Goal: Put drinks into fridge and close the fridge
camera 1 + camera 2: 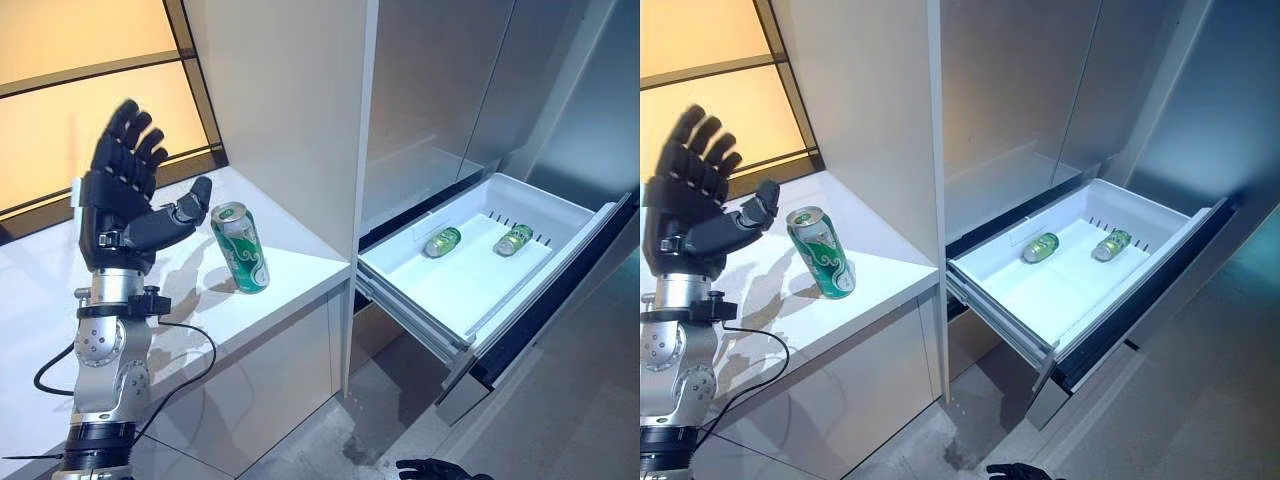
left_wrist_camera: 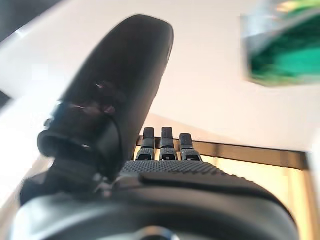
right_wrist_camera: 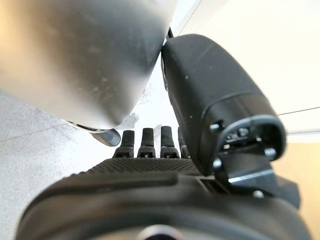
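- Left hand (image 1: 125, 205): raised above the counter (image 1: 60, 290), fingers spread and straight, thumb reaching toward the can (image 1: 240, 248); it holds nothing.
- The can stands upright on the counter, just beside the thumb tip and, as far as the eye views show, not touching it.
- Fridge drawer (image 1: 575, 215): pulled out, with two cans (image 1: 442, 241) (image 1: 514, 239) lying on their sides at its back.
- Step in hand, as judged: grasping the counter can. Bring the palm level with the can's middle, set the thumb on one side and the fingers on the other, then close evenly; a high or one-sided touch could tip it.
- Right hand (image 3: 200, 130): low, near the floor; its fingers look straight in its wrist view, empty.
- Eye views alone give the drawer and the gap between thumb and can; the left wrist view shows only a blurred green corner of the can beyond the thumb.
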### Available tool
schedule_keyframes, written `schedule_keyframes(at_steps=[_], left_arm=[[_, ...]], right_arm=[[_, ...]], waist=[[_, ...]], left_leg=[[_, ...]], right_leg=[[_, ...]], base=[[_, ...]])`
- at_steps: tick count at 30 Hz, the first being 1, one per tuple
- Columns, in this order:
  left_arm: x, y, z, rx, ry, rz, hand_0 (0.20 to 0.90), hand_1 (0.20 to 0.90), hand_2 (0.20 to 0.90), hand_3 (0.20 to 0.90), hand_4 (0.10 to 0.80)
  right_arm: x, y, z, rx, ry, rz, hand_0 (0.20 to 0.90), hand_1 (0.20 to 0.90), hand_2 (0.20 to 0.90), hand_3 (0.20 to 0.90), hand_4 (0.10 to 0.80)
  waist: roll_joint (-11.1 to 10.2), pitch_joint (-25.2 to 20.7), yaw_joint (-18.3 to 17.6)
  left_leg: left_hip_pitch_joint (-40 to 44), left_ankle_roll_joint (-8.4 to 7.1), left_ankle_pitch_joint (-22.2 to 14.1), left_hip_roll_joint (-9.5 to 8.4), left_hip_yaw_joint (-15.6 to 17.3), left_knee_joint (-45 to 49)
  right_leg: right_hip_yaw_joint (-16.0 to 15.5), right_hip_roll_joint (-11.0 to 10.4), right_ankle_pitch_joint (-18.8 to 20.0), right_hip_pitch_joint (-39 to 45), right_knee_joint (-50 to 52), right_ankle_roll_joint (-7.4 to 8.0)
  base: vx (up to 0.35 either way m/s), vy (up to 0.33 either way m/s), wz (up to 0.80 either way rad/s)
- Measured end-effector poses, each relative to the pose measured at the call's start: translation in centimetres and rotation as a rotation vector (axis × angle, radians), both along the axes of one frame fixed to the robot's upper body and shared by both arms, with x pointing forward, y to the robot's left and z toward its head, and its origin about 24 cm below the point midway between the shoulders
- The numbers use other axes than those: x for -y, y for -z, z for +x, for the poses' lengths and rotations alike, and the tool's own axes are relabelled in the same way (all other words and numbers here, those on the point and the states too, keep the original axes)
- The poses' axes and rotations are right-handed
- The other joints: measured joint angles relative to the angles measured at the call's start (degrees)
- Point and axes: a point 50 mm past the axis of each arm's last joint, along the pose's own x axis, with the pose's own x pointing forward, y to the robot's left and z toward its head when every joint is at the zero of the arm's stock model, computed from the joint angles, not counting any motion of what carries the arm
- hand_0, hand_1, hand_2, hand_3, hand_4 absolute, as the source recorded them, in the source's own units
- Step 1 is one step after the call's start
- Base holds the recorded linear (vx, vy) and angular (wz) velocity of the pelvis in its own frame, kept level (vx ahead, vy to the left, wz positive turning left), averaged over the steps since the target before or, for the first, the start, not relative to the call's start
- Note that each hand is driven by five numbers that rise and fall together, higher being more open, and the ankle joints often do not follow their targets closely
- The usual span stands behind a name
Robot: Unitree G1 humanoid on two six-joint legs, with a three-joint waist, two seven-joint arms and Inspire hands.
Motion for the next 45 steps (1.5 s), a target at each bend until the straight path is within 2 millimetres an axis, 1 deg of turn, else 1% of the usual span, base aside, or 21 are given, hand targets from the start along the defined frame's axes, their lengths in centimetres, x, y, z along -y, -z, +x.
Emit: schedule_keyframes(at_steps=[6,9,15,18,25,38,42,45], left_arm=[[-0.2,2.0,0.6,-0.135,0.096,-0.031,0.9,0.9,0.9,0.9,0.8],[-0.3,2.3,0.7,-0.174,0.144,-0.026,0.9,0.9,0.9,0.9,0.8],[-1.0,1.6,0.6,-0.184,0.186,0.036,0.9,0.9,0.9,0.9,0.8],[-1.3,1.7,0.6,-0.191,0.184,0.029,0.9,0.9,0.9,0.9,0.8],[-1.2,1.8,0.6,-0.206,0.205,0.019,0.9,0.9,0.9,0.9,0.8],[-1.4,1.4,0.6,-0.183,0.216,-0.025,0.9,0.9,0.9,0.9,0.8],[-1.3,1.2,0.6,-0.167,0.217,-0.036,0.9,0.9,0.9,0.9,0.8],[-0.9,0.7,0.5,-0.145,0.228,-0.029,0.9,0.9,0.9,0.9,0.8]], right_arm=[[0.1,0.0,0.0,-0.002,0.007,-0.001,0.9,0.9,0.9,0.9,0.8],[0.1,0.0,0.0,-0.002,0.013,0.0,0.9,0.9,0.9,0.9,0.8],[0.2,0.0,0.0,0.0,0.015,0.002,0.9,0.9,0.9,0.9,0.8],[0.2,0.0,0.0,0.001,0.019,0.002,0.9,0.9,0.9,0.9,0.8],[0.3,0.0,-0.1,-0.001,0.021,0.001,0.9,0.9,0.9,0.9,0.8],[0.3,0.0,0.0,0.0,0.027,0.002,0.9,0.9,0.9,0.9,0.8],[0.3,0.0,0.0,0.002,0.028,0.003,0.9,0.9,0.9,0.9,0.8],[0.3,0.0,0.0,0.002,0.028,0.004,0.9,0.9,0.9,0.9,0.8]], waist=[[0.25,0.17,-0.24],[0.32,0.27,-0.23],[0.37,0.52,-0.3],[0.48,0.77,-0.31],[0.47,0.82,-0.31],[0.02,0.97,-0.44],[-0.26,1.14,-0.48],[-0.61,1.23,-0.47]], left_leg=[[0.25,-0.01,-0.02,0.04,0.0,-0.31],[0.26,-0.02,-0.02,0.06,0.0,-0.32],[0.48,0.0,-0.01,0.02,0.02,-0.27],[0.96,0.0,-0.03,0.02,0.06,-0.31],[1.06,0.0,-0.03,0.04,0.08,-0.35],[1.07,0.0,-0.03,0.06,0.38,-0.29],[1.07,0.0,-0.04,0.06,0.46,-0.28],[1.06,0.0,-0.04,0.05,0.48,-0.26]], right_leg=[[0.0,-0.15,-0.09,0.53,-0.02,-0.02],[0.0,-0.14,-0.07,0.53,-0.02,-0.05],[0.01,-0.18,-0.08,0.6,-0.04,-0.03],[0.04,-0.2,-0.09,0.9,-0.23,-0.02],[0.05,-0.18,-0.08,1.04,-0.3,-0.05],[0.36,-0.17,-0.04,0.85,-0.03,-0.07],[0.44,-0.16,-0.02,0.81,-0.02,-0.09],[0.47,-0.16,-0.02,0.79,-0.02,-0.09]], base=[[0.0,0.0,0.0],[0.0,0.0,0.0],[0.0,0.0,0.0],[0.015,0.0,0.0],[0.014,0.0,0.0],[0.0,0.0,0.0],[0.0,0.0,0.0],[0.0,0.0,0.0]])
